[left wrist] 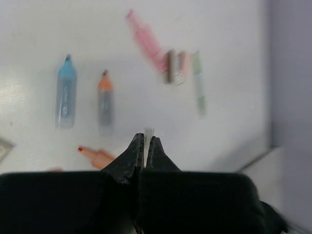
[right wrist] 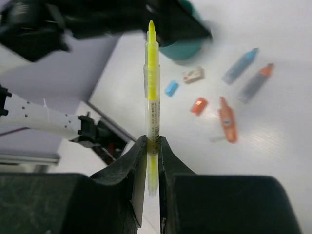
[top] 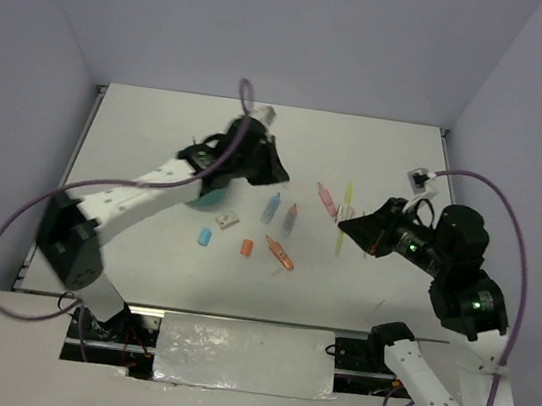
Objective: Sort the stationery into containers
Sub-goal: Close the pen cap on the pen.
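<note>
The right hand (right wrist: 152, 145) grips a yellow pen (right wrist: 152, 83) mid-barrel, above the right side of the counter (top: 388, 159), probably to carry it to the teal organizer (top: 213, 198) nearer the left edge. The left hand (left wrist: 145, 141) moves quickly above the counter, closed on a thin clear item.

Setting: robotics laboratory, enclosed test cell.
Evidence:
- a bare white table (top: 378, 158) boxed in on 3 sides by plain pale lilac walls (top: 276, 22)
- 2 arms mounted at the table's near edge: left arm (top: 141, 195) white and black, right arm (top: 466, 291) white and black
- black 2-finger tools: left gripper (left wrist: 145, 141) and right gripper (right wrist: 152, 144)
- purple cables (top: 511, 222) looping loose from the wrists
- a crinkled silver sheet (top: 244, 356) between the bases
</note>
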### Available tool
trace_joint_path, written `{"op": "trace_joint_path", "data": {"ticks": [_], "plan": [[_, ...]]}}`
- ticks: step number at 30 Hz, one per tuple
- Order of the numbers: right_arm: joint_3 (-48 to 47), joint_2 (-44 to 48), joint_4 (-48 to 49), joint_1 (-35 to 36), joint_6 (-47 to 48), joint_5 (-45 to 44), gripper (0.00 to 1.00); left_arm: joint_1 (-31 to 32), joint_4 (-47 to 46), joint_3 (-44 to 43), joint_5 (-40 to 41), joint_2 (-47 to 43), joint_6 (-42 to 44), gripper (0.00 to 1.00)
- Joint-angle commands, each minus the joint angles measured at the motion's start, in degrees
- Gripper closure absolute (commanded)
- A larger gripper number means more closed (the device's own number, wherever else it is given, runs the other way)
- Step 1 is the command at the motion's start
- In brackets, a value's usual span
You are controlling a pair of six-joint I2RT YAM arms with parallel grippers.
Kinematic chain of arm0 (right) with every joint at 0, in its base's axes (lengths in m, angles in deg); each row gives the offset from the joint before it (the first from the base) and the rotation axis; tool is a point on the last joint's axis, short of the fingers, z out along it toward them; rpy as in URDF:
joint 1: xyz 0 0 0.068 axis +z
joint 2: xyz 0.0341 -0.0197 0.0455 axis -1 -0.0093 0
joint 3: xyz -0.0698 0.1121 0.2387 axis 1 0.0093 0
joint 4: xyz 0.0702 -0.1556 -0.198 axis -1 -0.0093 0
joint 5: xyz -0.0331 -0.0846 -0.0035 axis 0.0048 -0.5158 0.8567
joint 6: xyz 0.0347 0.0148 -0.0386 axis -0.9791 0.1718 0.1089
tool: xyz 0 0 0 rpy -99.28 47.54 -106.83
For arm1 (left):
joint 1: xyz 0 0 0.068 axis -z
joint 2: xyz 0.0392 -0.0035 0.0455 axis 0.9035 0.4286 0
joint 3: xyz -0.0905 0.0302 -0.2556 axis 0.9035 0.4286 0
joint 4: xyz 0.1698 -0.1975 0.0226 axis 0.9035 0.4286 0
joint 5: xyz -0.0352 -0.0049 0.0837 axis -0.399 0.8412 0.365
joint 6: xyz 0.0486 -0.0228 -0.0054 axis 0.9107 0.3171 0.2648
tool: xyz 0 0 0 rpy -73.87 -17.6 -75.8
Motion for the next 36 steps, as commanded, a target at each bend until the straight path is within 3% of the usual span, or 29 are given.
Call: {"op": "trace_joint_path", "data": {"ticks": [1,3,5,7,9,13,20,36], "plan": [[12.4,1.4,22.2,4.7,-11.5,8.6,1.00,-6.6,-26.8,9.9,-20.0,-18.4,-1.5,1.00],[15.0,0.2,31.2,9.8,-15.0,5.0,1.00,-11.4,-38.6,16.2,-25.0,-22.6,-5.1,1.00],[15.0,-2.6,33.6,19.5,-15.2,-2.4,1.00,-14.6,-44.4,19.6,-29.8,-26.6,-9.6,1.00],[12.4,-7.6,33.5,24.6,-12.4,-6.8,1.00,-15.8,-49.3,20.5,-31.8,-28.5,-12.6,1.00],[11.7,-9.8,35.1,28.9,-11.5,-12.4,1.00,-17.2,-51.6,21.2,-33.6,-29.2,-14.6,1.00],[9.2,-14.5,37.2,30.5,-12.0,-13.0,1.00,-19.1,-60.3,24.6,-36.5,-31.1,-20.8,1.00],[3.4,-19.1,35.8,32.8,-8.5,-15.2,1.00,-19.2,-55.3,26.9,-35.1,-35.3,-18.3,1.00],[0.7,-22.2,36.7,32.8,-7.3,-14.4,1.00,-20.4,-53.9,26.5,-36.1,-34.5,-17.2,1.00]]}}
